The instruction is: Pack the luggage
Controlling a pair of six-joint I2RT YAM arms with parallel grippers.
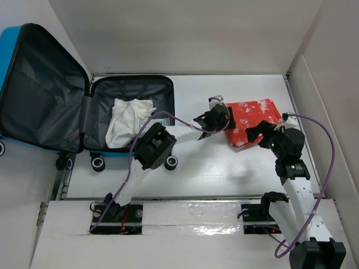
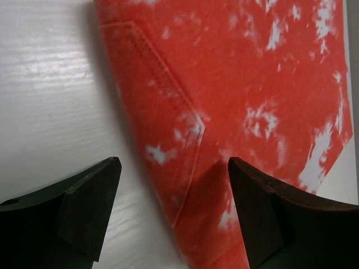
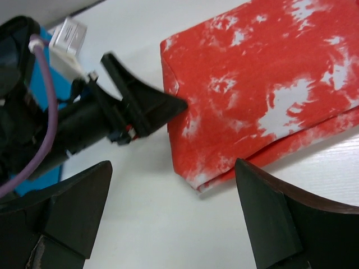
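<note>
The luggage [image 1: 33, 84] lies open at the left, blue shell outside and dark grey lining inside. A white cloth [image 1: 126, 120] lies in its right half. A folded red garment with white blotches [image 1: 255, 120] lies on the table at the right. My left gripper [image 1: 220, 119] is open at the garment's left edge. In the left wrist view the left gripper [image 2: 174, 185] straddles that edge of the garment [image 2: 235, 112]. My right gripper [image 1: 257, 134] is open and empty raised above the garment's near edge. In the right wrist view the right gripper [image 3: 174, 190] is clear of the garment [image 3: 269, 95].
White walls [image 1: 331, 112] enclose the table at the back and right. A raised white ledge [image 1: 185, 216] runs along the near edge above the arm bases. Purple cables loop from both arms. The left gripper's fingers [image 3: 140, 106] sit close to the right gripper.
</note>
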